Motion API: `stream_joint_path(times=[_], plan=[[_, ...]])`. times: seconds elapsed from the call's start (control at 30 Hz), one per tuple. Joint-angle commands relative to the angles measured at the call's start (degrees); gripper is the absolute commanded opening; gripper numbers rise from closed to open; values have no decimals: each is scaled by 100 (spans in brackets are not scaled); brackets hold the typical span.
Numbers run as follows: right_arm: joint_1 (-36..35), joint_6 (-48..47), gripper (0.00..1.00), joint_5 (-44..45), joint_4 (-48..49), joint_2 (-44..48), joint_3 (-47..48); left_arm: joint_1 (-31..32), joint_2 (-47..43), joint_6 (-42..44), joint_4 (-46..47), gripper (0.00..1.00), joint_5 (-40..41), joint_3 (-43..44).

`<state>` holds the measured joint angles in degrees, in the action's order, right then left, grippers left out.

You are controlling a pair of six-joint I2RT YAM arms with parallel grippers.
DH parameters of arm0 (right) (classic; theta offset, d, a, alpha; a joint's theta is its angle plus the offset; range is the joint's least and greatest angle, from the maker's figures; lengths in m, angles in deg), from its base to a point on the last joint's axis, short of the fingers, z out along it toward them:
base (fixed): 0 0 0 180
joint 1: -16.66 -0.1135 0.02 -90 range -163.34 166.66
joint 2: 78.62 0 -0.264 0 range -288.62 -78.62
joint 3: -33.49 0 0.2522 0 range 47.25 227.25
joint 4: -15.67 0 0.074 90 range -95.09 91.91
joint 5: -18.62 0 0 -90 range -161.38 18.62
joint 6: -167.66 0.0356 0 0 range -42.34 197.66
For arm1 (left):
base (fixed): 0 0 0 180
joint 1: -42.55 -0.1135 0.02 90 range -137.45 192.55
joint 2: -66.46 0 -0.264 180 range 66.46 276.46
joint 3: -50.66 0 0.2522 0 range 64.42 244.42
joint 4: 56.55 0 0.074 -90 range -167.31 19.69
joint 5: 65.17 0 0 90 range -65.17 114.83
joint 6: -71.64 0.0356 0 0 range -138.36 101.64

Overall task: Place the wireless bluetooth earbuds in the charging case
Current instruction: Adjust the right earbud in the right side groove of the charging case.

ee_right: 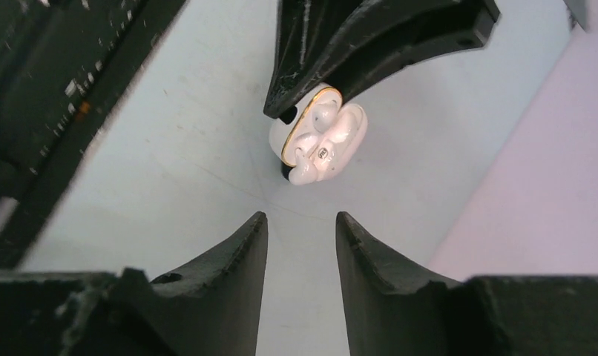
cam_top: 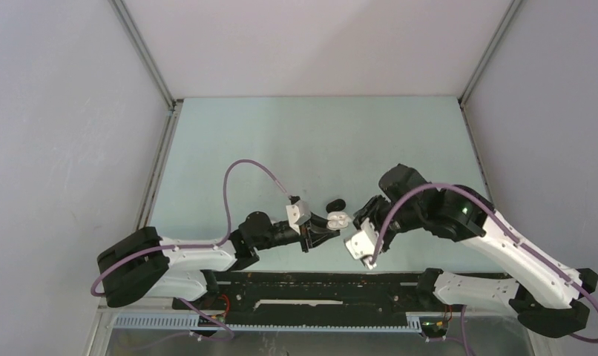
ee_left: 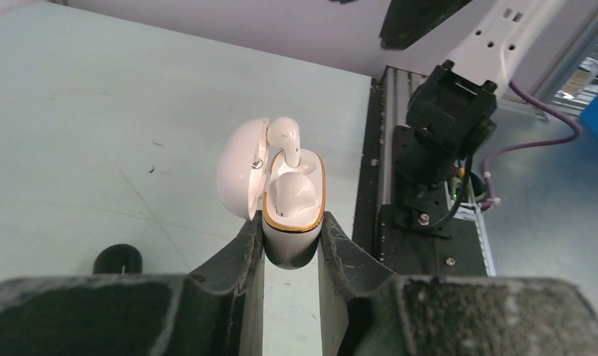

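My left gripper [ee_left: 291, 231] is shut on the lower body of a white charging case [ee_left: 294, 245] with a gold rim, its lid [ee_left: 240, 170] open to the left. One white earbud [ee_left: 292, 194] lies seated in the case. A second white earbud [ee_left: 287, 137] stands up out of the far end, only partly in. In the top view the case [cam_top: 339, 219] is held between the two arms. My right gripper [ee_right: 301, 216] is open and empty, its tips a short way from the case [ee_right: 322, 144], not touching it.
A small black oval object [cam_top: 334, 203], like a closed case, lies on the table just beyond the held case and shows in the left wrist view [ee_left: 118, 258]. The black base rail [cam_top: 318, 285] runs along the near edge.
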<state>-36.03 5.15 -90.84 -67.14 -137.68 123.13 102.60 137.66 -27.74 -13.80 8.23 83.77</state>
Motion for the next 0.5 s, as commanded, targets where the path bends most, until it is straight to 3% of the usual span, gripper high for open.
stream_joint_path(times=[0.0,0.13,0.47], plan=[[-524,-1602,43,1006,291,383,-451,31,-6,91,-183,1,-645,374],[-706,-2237,46,1125,492,570,-832,31,-2,6,-336,0,-915,469],[-987,-2387,44,1201,453,379,-876,33,134,-224,-395,0,-1380,661]])
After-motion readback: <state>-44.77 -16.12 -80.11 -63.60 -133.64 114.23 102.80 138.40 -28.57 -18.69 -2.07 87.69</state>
